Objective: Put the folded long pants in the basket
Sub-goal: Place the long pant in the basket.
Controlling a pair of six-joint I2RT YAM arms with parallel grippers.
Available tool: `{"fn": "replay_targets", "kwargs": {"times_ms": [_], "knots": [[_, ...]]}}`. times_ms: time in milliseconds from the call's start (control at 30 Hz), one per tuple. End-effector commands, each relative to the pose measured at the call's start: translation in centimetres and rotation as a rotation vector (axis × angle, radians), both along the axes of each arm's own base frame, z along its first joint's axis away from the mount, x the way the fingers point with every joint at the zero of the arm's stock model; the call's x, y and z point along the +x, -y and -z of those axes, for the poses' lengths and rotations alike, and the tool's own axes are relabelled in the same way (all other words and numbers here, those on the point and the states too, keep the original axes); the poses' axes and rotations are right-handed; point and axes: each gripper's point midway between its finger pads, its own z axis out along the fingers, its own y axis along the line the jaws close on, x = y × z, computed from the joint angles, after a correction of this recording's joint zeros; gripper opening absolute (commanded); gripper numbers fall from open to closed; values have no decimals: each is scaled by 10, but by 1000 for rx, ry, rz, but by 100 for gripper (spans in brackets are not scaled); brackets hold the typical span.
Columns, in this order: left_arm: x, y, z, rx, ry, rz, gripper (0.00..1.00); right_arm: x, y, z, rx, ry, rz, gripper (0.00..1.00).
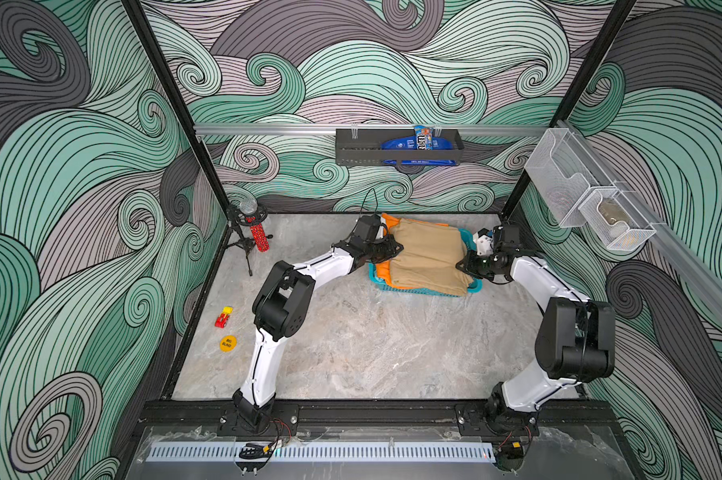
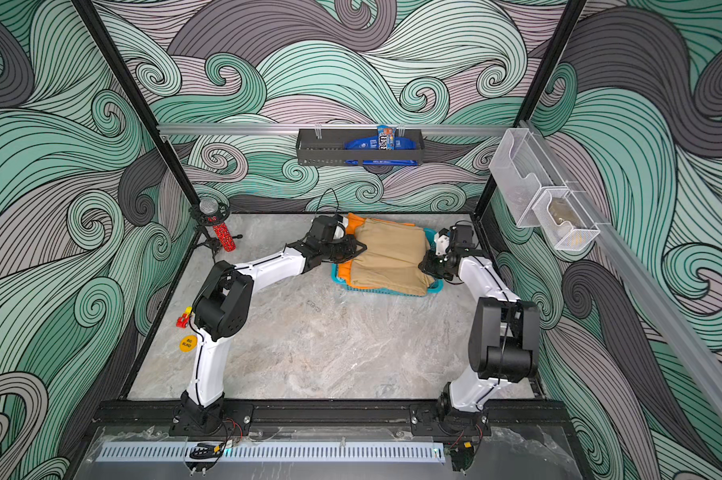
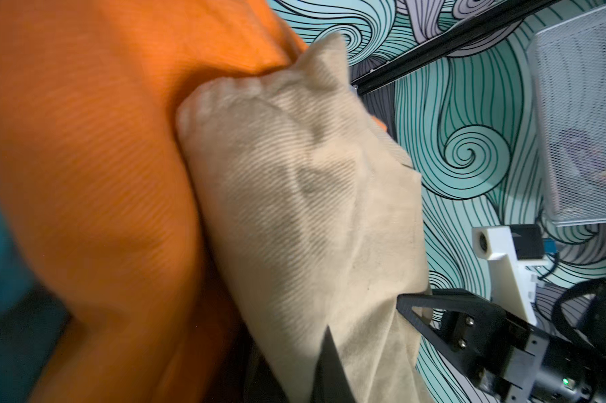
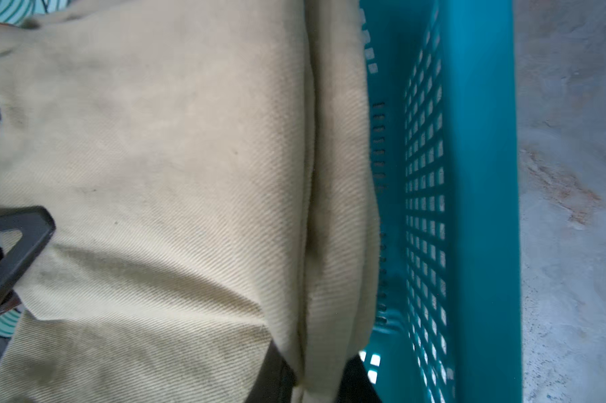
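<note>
Tan pants (image 1: 428,259) clenched at opposite edges by left fingers (image 1: 396,249) and right fingers (image 1: 461,264), atop orange pants (image 1: 381,271) in basket (image 1: 401,288) near surface (image 1: 351,332) back edge. Risk: uneven release drags fold open, cloth spills over rim.

The tan pants (image 4: 162,174) gripped by the right end effector (image 1: 462,265) are matt woven cloth with a fine diagonal twill rib and faint dark smudges. Against the left end effector (image 1: 397,249), the orange pants (image 3: 85,157) show the same matt ribbed weave. The basket (image 4: 479,174) beside the right end effector is smooth teal plastic with a slight sheen, pierced in a grid. The worktop (image 4: 574,209) beyond it looks like mottled grey stone. The bin (image 3: 580,122) well beyond the left end effector is fine white wire mesh.
</note>
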Motion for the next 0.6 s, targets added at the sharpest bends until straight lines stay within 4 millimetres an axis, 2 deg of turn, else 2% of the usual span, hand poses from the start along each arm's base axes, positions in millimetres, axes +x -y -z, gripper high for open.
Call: {"fn": "replay_targets", "kwargs": {"times_ms": [0, 100, 167, 200, 233, 267, 300, 367, 400, 433, 467, 567], "knots": [[8, -13, 27, 102, 13, -29, 0, 11, 21, 24, -124, -3, 67, 0], [7, -16, 42, 123, -4, -28, 0, 9, 22, 40, -158, -40, 64, 0], [6, -15, 42, 119, -1, -18, 0, 8, 23, 39, -168, -38, 66, 0], [6, -14, 37, 109, 8, -14, 0, 9, 24, 34, -181, -23, 65, 2], [7, -12, 30, 96, 22, -9, 1, 11, 26, 25, -196, -1, 67, 15], [8, -11, 21, 83, 40, -5, 8, 14, 27, 15, -207, 27, 69, 26], [9, -9, 8, 67, 69, 1, 23, 17, 28, 1, -218, 64, 71, 36], [13, -7, -20, 40, 124, 4, 76, 24, 30, -29, -234, 142, 80, 63], [15, -6, -38, 26, 165, 7, 98, 27, 31, -45, -240, 184, 85, 78], [16, -7, -56, 14, 209, 5, 99, 30, 33, -61, -248, 224, 96, 90], [18, -9, -73, 5, 250, -3, 99, 31, 34, -74, -256, 257, 105, 97], [17, -17, -129, -10, 409, 0, 99, 36, 37, -110, -281, 371, 116, 100]]}}
